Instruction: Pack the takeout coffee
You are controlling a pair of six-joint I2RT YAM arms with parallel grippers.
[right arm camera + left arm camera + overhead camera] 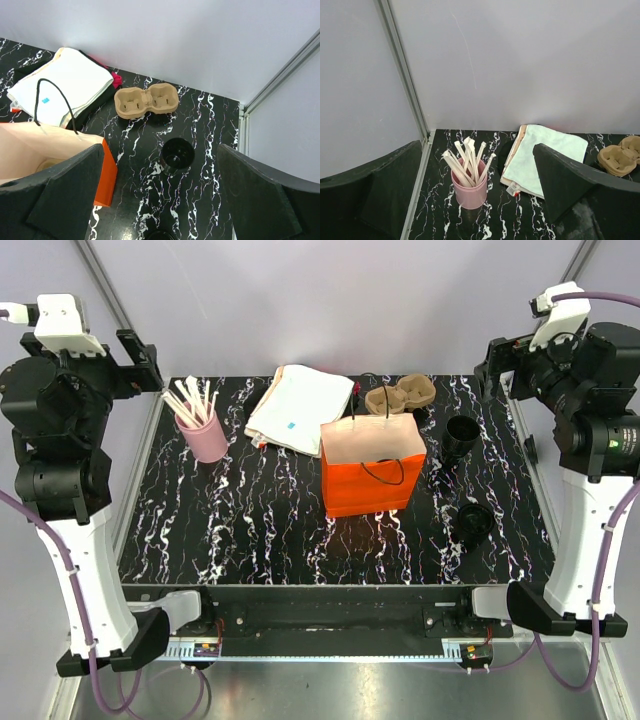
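Note:
Two black takeout coffee cups stand on the right of the table: one (pixel 461 438) beside the orange bag, the other (pixel 473 522) nearer the front. In the right wrist view the farther cup (pixel 177 155) stands upright with its mouth open, and only the rim of the nearer cup (pixel 160 235) shows at the bottom edge. My right gripper (pixel 497 362) hangs open, high above the table's right edge; its jaws (pixel 160 147) hold nothing. My left gripper (pixel 138 355) is also open and raised over the far left corner, its jaws (pixel 477 150) empty above the pink cup.
An orange paper bag (pixel 372 465) stands open mid-table. The brown two-hollow cardboard tray (pixel 400 395) lies behind it. Folded cloths (pixel 297 408) lie at the back centre. A pink cup of wooden stirrers (pixel 203 430) stands at the back left. Metal frame posts rise at both back corners.

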